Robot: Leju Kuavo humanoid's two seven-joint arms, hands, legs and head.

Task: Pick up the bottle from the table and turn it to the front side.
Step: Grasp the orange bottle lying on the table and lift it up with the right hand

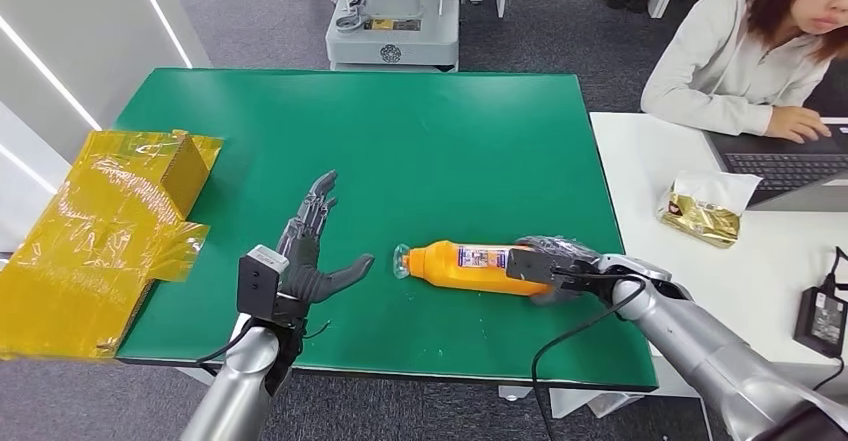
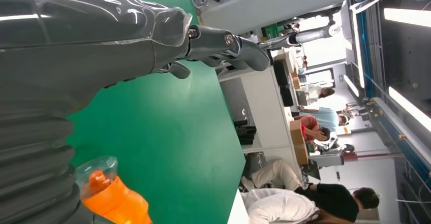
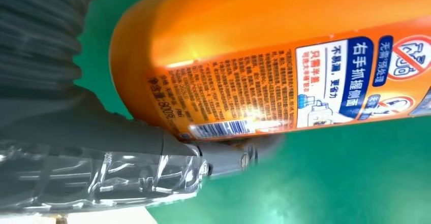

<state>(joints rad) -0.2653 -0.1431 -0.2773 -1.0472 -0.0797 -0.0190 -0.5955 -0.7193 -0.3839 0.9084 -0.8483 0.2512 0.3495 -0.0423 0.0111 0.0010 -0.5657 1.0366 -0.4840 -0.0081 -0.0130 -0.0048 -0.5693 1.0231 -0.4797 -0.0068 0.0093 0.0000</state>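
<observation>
An orange bottle (image 1: 470, 264) with a clear cap lies on its side on the green table (image 1: 430, 131), cap pointing toward my left hand. My right hand (image 1: 555, 259) wraps around the bottle's base end, fingers around its far side. In the right wrist view a finger (image 3: 152, 163) presses against the bottle (image 3: 264, 36) beside its printed back label. My left hand (image 1: 312, 246) hovers open over the table a short way from the cap, fingers spread and holding nothing. The left wrist view shows that hand (image 2: 101, 46) above the green surface, with the bottle's cap end (image 2: 109, 193) close by.
A yellow-taped cardboard box (image 1: 100, 231) overhangs the table's left edge. To the right a white desk (image 1: 700, 281) carries a gold packet (image 1: 703, 211), a laptop (image 1: 790, 166) and a black adapter (image 1: 822, 316); a person sits there. A grey machine base (image 1: 392, 21) stands beyond the far edge.
</observation>
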